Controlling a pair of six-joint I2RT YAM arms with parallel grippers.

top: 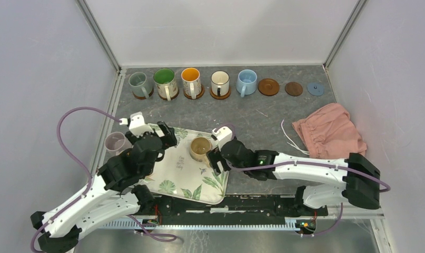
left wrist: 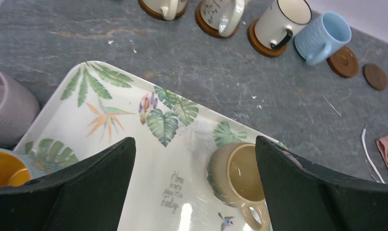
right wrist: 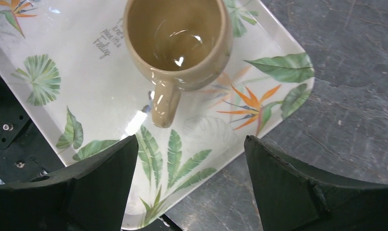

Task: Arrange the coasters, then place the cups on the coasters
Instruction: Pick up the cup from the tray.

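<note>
A tan cup (top: 200, 148) stands upright on the leaf-print tray (top: 189, 184). In the right wrist view this tan cup (right wrist: 177, 38) turns its handle toward my right gripper (right wrist: 191, 139), which is open just short of it, with nothing between its fingers. My left gripper (left wrist: 194, 142) hovers open over the tray, with the tan cup (left wrist: 235, 175) by its right finger. A pale pink cup (top: 117, 142) stands left of the tray. A blue cup with an orange inside (left wrist: 6, 168) shows at the tray's near left. Five cups (top: 191, 80) line the back, next to three bare coasters (top: 293, 88).
A crumpled pink cloth (top: 331, 132) lies at the right, with a white cord (top: 289, 137) beside it. Grey walls close in the table at the back and on both sides. The tray's near edge lies close to the arm bases.
</note>
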